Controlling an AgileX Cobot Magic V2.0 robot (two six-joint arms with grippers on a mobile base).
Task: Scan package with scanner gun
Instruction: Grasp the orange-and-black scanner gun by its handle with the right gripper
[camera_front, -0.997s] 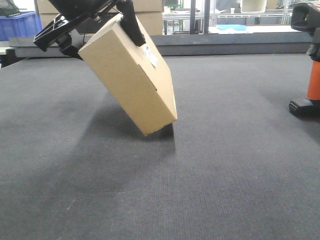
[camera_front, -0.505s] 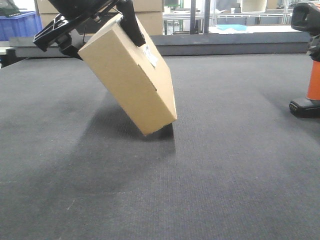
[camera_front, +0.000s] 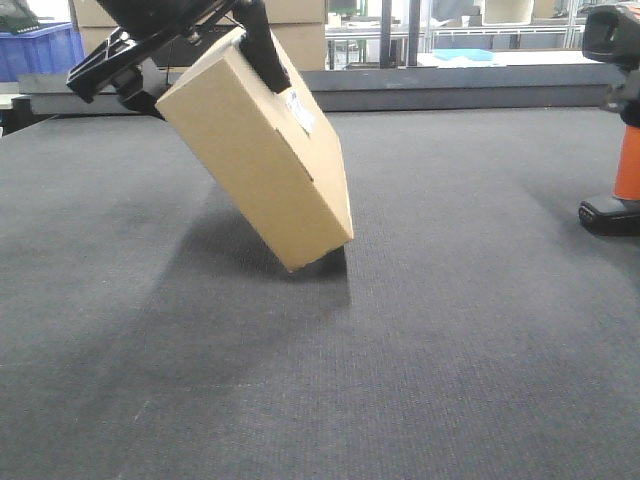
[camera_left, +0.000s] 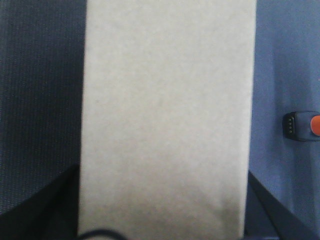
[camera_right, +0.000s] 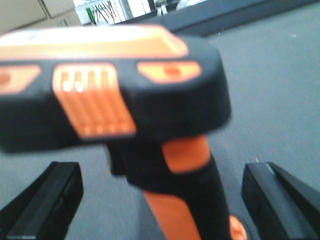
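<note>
The flat tan cardboard package (camera_front: 265, 160) stays tilted, clamped in the left jaws. Right of it, the right jaws stand wide around the orange-handled black scanner gun (camera_front: 628, 160), not yet gripped.

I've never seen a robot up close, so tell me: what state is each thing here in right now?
box: tilted, lower corner on the mat, clamped at its top end.
left gripper: shut on the box.
scanner: standing upright on its base, not gripped.
right gripper: open, fingers either side of the scanner handle, apart from it.
</note>
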